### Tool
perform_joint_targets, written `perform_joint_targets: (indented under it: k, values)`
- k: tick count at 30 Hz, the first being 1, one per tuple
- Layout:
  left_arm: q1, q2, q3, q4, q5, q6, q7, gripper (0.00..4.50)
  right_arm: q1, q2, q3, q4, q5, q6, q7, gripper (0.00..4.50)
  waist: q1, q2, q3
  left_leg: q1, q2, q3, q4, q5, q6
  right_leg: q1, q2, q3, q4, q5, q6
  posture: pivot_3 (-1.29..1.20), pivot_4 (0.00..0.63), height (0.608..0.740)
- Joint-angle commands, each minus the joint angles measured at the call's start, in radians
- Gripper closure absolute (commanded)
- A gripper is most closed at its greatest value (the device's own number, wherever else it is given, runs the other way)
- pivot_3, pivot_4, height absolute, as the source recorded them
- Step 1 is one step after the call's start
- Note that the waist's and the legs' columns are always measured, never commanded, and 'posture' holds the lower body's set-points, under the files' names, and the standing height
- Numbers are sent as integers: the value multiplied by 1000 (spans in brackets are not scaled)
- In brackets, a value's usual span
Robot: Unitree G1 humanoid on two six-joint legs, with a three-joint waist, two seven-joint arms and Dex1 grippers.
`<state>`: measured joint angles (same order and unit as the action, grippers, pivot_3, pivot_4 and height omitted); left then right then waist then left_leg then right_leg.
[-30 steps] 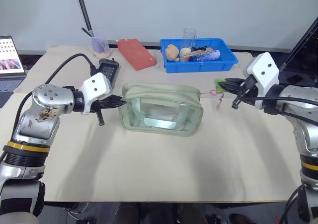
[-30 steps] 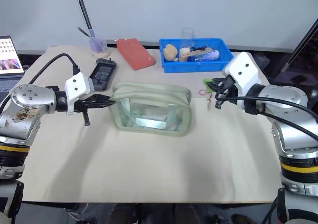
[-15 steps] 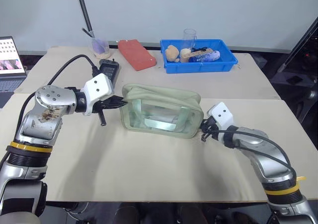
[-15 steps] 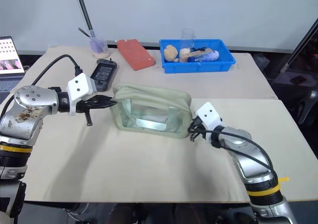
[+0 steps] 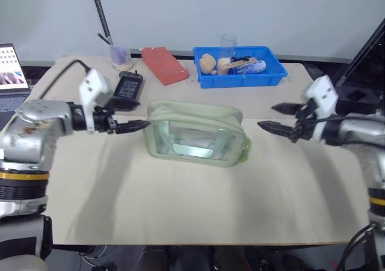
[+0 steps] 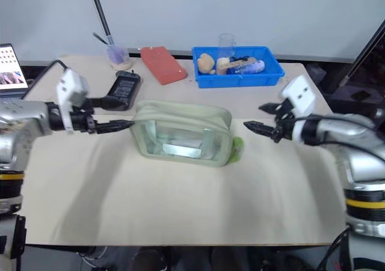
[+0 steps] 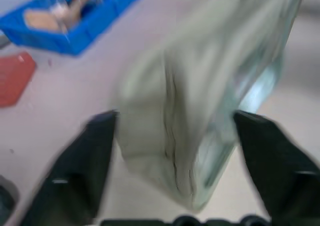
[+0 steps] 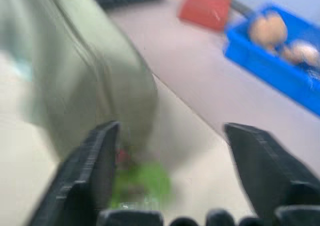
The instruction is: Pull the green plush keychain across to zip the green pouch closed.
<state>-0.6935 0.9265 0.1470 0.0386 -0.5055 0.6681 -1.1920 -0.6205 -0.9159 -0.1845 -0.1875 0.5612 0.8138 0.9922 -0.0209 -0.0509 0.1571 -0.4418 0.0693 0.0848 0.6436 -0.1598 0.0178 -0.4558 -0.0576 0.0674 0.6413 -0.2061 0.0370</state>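
The pale green pouch (image 5: 195,133) with a clear front window stands mid-table. The green plush keychain (image 5: 243,154) lies on the table against the pouch's right lower corner, also seen as a lime patch, the keychain (image 8: 140,186), in the right wrist view. My left gripper (image 5: 135,116) is open at the pouch's left end, its lower finger tip close to the fabric; the pouch (image 7: 200,100) sits between its spread fingers (image 7: 85,171). Right of the pouch, my right gripper (image 5: 267,116) hangs open and empty, a short gap away from pouch and keychain.
A blue tray (image 5: 274,76) with small items and a glass stands at the back. A red flat block (image 5: 165,65), a black device (image 5: 129,85) and a cup (image 5: 120,54) lie at the back left. A laptop (image 5: 12,73) is at the far left.
Both grippers have opened. The left let go of the pouch's end and rose slightly. The right released the keychain at the pouch's right end and swung up and away to the right.
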Motion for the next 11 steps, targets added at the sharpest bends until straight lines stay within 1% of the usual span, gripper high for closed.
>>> perform_joint_targets:
  k: [1, 3, 5, 8, 11]
  values:
    - [-34, 61, 67, 13, -64, 76, -24, 0, -98, -40, -76, -84, 206, 170, 41, 9, -1, 0, 0, 0, 0, 0, 0, 0, 0, 0, 0, 0, 0, 0, 0, 0, 150, 740]
    - [-34, 84, 77, 32, -62, 63, -32, 0, -132, -25, -87, -100, 245, 196, 3, 9, 0, 0, 0, 1, 0, 0, -1, 0, 0, 0, 0, 0, 0, -2, 1, 0, 150, 740]
    - [-42, 95, 82, 56, -58, 51, -31, 0, -140, -6, -86, -113, 251, 200, -42, 9, 3, 0, 0, 1, 0, 0, -1, 0, 0, 0, 0, 0, 0, -2, 1, 0, 150, 740]
    - [-33, 96, 72, 64, -36, 6, -35, 0, -105, 3, -76, -132, 228, 170, -80, 9, 10, 0, 0, 0, 0, 0, -1, 0, 0, 0, -2, 0, -1, -2, 1, 0, 150, 740]
    - [-27, 84, 61, 82, -3, -46, -11, 0, -68, -3, -49, -120, 176, 115, -92, 9, 13, 0, 0, -1, -1, 1, 0, 0, 0, 0, -3, 0, -2, 0, -3, 0, 150, 740]
